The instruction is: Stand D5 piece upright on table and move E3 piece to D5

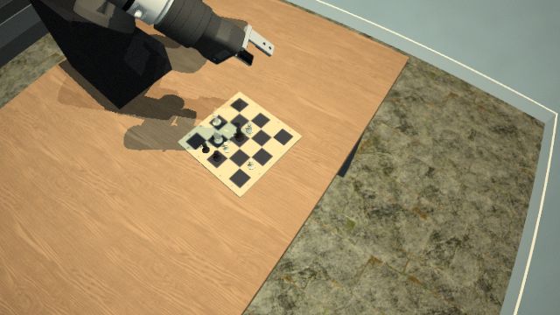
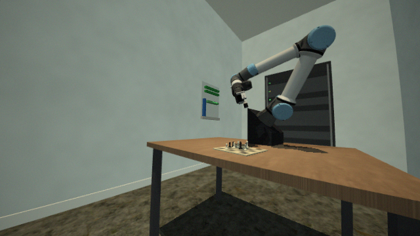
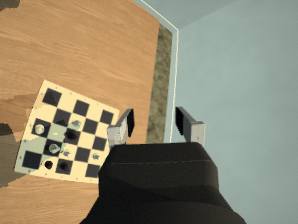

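Observation:
The chessboard (image 1: 240,192) (image 3: 70,93) lies flat on the table; its edge letters are too small to read, so I cannot tell which pieces stand on D5 and E3. A tall dark piece (image 1: 239,134) (image 2: 240,145) (image 3: 71,134) stands near the middle, beside a pale piece (image 1: 248,128) (image 3: 76,123). Other pale pieces are one (image 1: 216,120) (image 3: 39,129), a larger one (image 1: 218,138) (image 3: 54,148), a small one (image 1: 226,147) (image 3: 66,152) and a lone one (image 1: 250,164) (image 3: 95,156). Two black pieces (image 1: 206,148) (image 1: 216,156) look upright. My gripper (image 1: 262,58) (image 2: 246,106) (image 3: 154,116) is open and empty, high above the table, away from the board.
The wooden table (image 1: 175,210) (image 2: 315,167) carries the board near one long edge. The black robot base (image 1: 105,66) (image 2: 262,131) stands behind the board. The arm's shadow falls across part of the board. A dark rack (image 2: 305,108) stands beyond the table.

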You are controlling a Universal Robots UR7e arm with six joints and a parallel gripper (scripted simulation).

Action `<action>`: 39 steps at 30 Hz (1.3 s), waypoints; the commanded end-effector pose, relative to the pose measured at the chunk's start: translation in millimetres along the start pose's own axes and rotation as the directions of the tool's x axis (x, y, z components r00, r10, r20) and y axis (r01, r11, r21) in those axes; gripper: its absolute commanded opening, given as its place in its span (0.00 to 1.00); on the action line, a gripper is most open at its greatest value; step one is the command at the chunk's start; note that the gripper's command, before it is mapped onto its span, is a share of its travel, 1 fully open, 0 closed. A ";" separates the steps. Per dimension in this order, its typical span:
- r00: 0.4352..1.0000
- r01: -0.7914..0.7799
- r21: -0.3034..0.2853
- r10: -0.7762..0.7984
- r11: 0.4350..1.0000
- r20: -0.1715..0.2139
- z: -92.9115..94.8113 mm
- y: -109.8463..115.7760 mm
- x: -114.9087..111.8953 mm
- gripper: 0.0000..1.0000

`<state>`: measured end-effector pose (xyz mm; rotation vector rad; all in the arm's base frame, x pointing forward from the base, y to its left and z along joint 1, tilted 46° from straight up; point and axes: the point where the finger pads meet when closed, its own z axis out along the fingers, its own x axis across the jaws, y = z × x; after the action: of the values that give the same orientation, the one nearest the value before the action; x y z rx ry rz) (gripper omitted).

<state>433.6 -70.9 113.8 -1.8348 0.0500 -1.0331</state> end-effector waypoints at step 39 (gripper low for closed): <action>0.807 -0.563 0.294 0.437 0.772 0.398 9.1 208.8 -149.7 1.00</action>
<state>430.2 -105.4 -113.5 -1.5003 0.1341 -0.3842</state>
